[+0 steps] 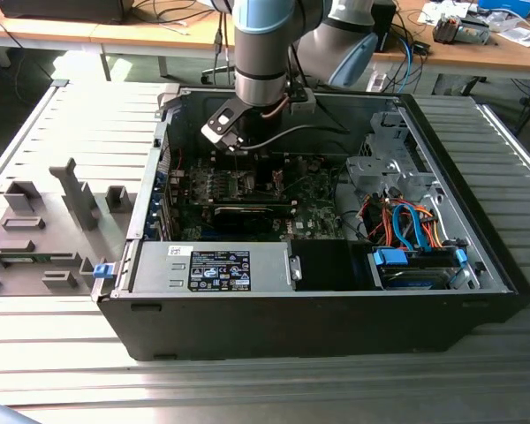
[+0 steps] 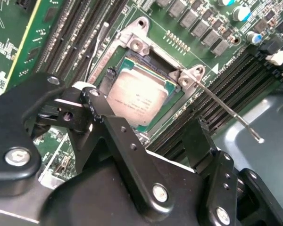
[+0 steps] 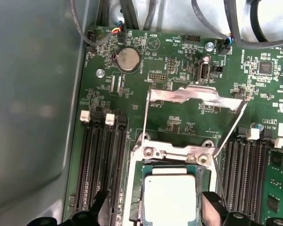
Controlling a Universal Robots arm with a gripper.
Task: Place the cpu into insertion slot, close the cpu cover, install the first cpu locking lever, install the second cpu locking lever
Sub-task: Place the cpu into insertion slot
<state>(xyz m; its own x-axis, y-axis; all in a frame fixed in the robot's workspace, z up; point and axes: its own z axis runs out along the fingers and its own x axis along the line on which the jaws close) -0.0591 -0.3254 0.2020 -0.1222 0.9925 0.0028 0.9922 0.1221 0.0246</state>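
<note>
The cpu (image 3: 170,197) (image 2: 139,100), a silver-grey square chip, lies flat in the insertion slot (image 3: 135,181) on the green board. The cpu cover (image 3: 193,95), a thin silver frame, stands tilted up off the socket. Two thin wire levers (image 3: 146,120) (image 3: 232,129) are raised on either side of the socket; in the second wrist view one lever (image 2: 228,110) sticks out past the memory slots. My gripper (image 3: 155,207) (image 2: 145,110) hangs just above the chip, open, one black finger on each side and wider than the chip. In the exterior view my gripper (image 1: 247,146) is inside the computer case.
The black computer case (image 1: 318,309) lies open on a slatted metal table. A power supply (image 1: 212,265) sits along its near wall, orange and blue cables (image 1: 406,225) on the exterior view's right. Black memory slots (image 3: 101,160) flank the socket. Grey fixtures (image 1: 35,238) stand outside the case.
</note>
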